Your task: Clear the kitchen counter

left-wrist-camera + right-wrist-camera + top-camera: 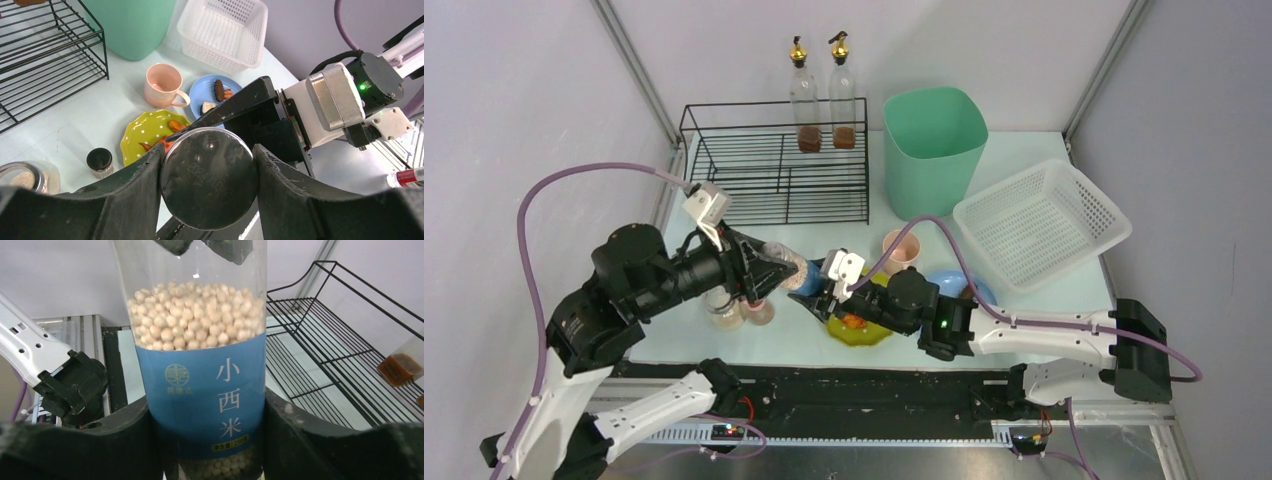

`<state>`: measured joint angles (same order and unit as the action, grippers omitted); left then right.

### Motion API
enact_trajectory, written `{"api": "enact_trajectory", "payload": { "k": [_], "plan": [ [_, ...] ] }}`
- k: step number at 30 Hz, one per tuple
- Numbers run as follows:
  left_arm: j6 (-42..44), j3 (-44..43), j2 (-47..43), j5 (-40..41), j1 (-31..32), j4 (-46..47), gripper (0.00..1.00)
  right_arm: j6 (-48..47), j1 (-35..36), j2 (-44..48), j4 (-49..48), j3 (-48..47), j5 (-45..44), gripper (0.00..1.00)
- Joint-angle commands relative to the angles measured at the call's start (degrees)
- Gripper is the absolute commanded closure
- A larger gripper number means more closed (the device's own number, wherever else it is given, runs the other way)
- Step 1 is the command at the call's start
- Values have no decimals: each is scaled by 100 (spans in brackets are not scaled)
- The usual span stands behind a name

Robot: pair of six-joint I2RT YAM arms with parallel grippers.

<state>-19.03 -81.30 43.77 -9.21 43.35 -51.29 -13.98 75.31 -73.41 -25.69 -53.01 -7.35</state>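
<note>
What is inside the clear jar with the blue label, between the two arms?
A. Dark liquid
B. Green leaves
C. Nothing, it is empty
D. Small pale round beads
D: in the right wrist view the jar is packed with small pale round beads, seen through the clear wall above and below the label.

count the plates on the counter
2. A yellow dotted plate sits on the near side of the pink mug; a blue plate lies right of that mug. Others may be hidden.

jar (200,365) top: cut off by edge | yellow plate (874,337): partly hidden
</note>
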Motion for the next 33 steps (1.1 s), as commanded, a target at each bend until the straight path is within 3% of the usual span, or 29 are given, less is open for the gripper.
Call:
{"api": "enact_trajectory", "payload": {
  "k": [1,6,12,16,24,28,33],
  "plan": [
    [-217,231,-378,58,-28,1006,100,43,142,3,-578,-262,-444,56],
    [-282,792,-801,119,-26,1647,99,391,210,1,-701,-337,-570,61],
    [-527,1602,-1349,248,-22,2567,80,744,279,10,-860,-427,-723,64],
    [-600,1867,-1428,97,-24,2798,62,810,298,33,-834,-531,-764,65],
    [-625,2373,-1598,-45,-29,3224,38,849,301,-57,-735,-819,-963,65],
    [-594,2522,-1672,-142,-21,3431,33,878,307,-144,-761,-938,-999,65],
    [-548,2603,-1681,-134,-26,3487,37,881,300,-215,-804,-1019,-1028,65]
  ]
}}
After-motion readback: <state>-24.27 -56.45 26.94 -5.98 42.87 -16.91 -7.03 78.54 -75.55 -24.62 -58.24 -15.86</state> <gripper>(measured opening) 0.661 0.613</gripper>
